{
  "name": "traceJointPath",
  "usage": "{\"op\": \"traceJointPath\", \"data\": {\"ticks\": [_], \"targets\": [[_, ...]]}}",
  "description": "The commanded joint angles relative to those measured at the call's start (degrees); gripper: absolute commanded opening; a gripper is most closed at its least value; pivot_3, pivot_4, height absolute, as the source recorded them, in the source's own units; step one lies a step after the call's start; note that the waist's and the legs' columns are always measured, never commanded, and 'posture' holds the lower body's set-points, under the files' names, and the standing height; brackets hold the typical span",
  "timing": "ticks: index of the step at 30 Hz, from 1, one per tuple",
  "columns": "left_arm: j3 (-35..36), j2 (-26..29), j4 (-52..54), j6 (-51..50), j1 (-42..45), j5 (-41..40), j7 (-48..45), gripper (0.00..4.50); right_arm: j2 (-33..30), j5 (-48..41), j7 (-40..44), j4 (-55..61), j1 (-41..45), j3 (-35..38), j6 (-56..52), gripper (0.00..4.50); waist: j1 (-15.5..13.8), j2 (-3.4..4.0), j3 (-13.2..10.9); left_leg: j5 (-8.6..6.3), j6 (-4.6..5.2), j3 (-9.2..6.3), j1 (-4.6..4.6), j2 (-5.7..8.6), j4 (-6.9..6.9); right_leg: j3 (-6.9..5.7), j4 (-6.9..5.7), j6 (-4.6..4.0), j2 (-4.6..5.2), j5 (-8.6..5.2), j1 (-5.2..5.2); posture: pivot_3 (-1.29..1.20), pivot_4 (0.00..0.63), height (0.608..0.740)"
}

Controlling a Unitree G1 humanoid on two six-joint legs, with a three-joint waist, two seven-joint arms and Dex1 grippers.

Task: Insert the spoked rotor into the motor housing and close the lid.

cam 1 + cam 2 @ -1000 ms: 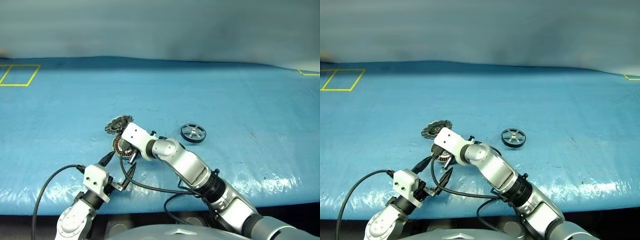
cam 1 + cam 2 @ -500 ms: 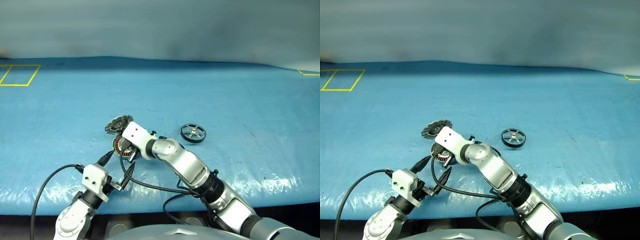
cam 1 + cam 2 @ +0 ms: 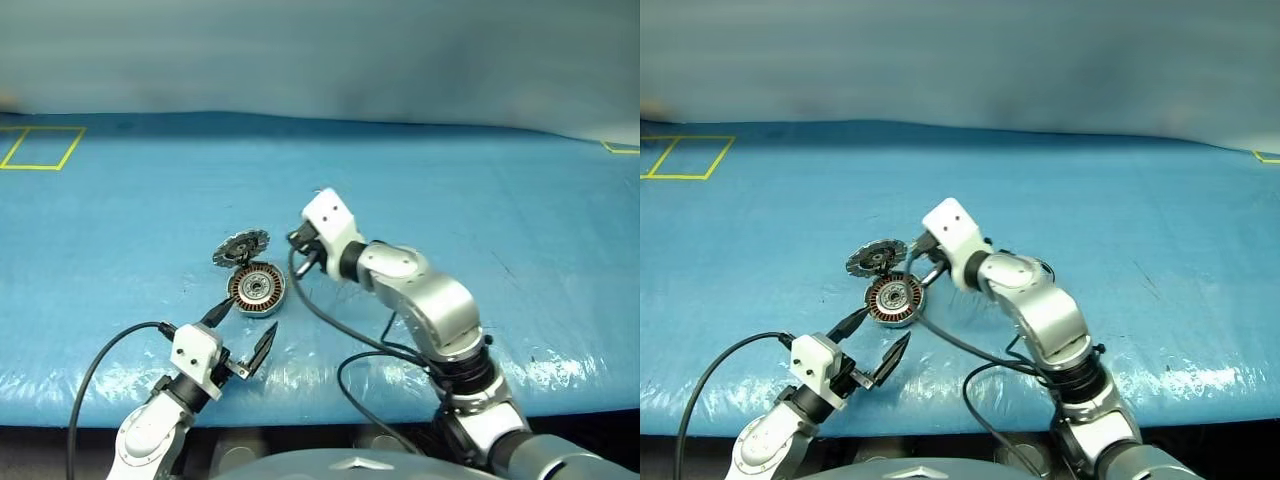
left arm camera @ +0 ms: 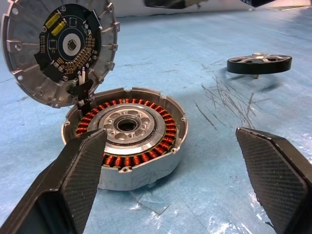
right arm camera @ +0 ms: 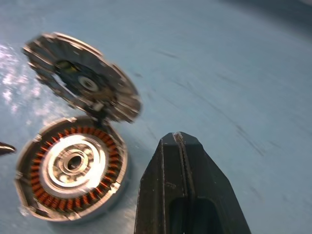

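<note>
Lying at centre-left of the blue surface, the motor housing has its lid propped open, tilted behind it. The spoked rotor sits apart. Left gripper jaws gape wide near the housing; right gripper jaws are closed, empty.

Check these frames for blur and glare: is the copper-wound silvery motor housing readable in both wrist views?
Left wrist view: the copper-wound silvery motor housing is crisp, the windings separable; the toothed grey lid tilted behind it is also sharp. Right wrist view: motion-smeared, glare washing out the housing's hub; the shut right gripper is sharper. Right eye view: white glare streaks along the blue table cover's near edge.
</note>
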State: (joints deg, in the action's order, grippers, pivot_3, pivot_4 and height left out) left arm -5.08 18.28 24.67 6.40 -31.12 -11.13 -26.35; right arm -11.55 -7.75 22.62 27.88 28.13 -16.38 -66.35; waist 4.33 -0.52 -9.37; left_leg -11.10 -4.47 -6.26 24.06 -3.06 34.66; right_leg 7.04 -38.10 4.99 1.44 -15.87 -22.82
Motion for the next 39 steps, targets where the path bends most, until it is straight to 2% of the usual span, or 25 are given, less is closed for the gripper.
{"op": "traceJointPath", "data": {"ticks": [1,3,10,22,33,39], "targets": [[-0.50,0.67,1.70,-0.35,-0.04,-0.11,-0.79,4.50,-3.38,-0.87,-0.89,4.29,-2.01,5.16,-5.72,0.61,0.08,0.01,-0.01,0.00,0.00,0.01,0.00,0.00,-0.04,0.01,0.00,-0.01,0.00,0.00,-0.01,0.00,0.150,0.740],[-0.43,0.90,1.52,-0.65,0.02,-0.43,-1.17,4.50,-5.52,-0.46,-1.86,5.38,-2.92,5.81,-8.60,1.23,0.09,0.02,-0.01,0.00,0.00,0.00,0.00,-0.01,-0.09,0.01,-0.01,-0.02,-0.01,-0.01,-0.02,0.00,0.150,0.740],[0.25,2.03,1.17,-2.33,0.85,-0.99,-2.33,4.50,-7.10,0.31,-5.74,7.23,-4.73,8.80,-13.42,3.56,0.12,0.02,-0.02,0.00,0.00,0.02,0.01,0.00,-0.05,0.02,0.00,-0.02,0.00,-0.02,-0.01,0.00,0.150,0.740],[0.87,2.02,1.46,-2.85,0.74,-1.30,-2.39,4.50,-7.29,-0.59,-7.90,7.24,-5.83,16.10,-19.08,3.56,-0.03,0.01,-0.02,0.00,0.01,0.02,0.04,0.01,-0.01,0.02,0.02,0.00,0.01,-0.01,-0.01,0.00,0.150,0.740],[0.83,1.60,1.37,-2.89,0.86,-1.16,-1.92,4.50,-7.69,-1.33,-8.35,6.51,-8.21,14.43,-19.04,3.56,-0.03,0.01,-0.02,0.00,0.01,0.02,0.05,0.00,0.00,0.02,0.02,0.00,0.01,0.00,0.00,0.00,0.150,0.740],[0.85,1.51,1.40,-3.16,0.77,-1.01,-1.55,4.50,-10.38,-1.11,-8.09,4.83,-9.72,11.35,-16.73,3.56,-0.02,0.01,-0.02,0.00,0.01,0.03,0.04,0.01,0.02,0.02,0.02,0.00,0.01,0.00,0.00,0.00,0.150,0.740]]}}
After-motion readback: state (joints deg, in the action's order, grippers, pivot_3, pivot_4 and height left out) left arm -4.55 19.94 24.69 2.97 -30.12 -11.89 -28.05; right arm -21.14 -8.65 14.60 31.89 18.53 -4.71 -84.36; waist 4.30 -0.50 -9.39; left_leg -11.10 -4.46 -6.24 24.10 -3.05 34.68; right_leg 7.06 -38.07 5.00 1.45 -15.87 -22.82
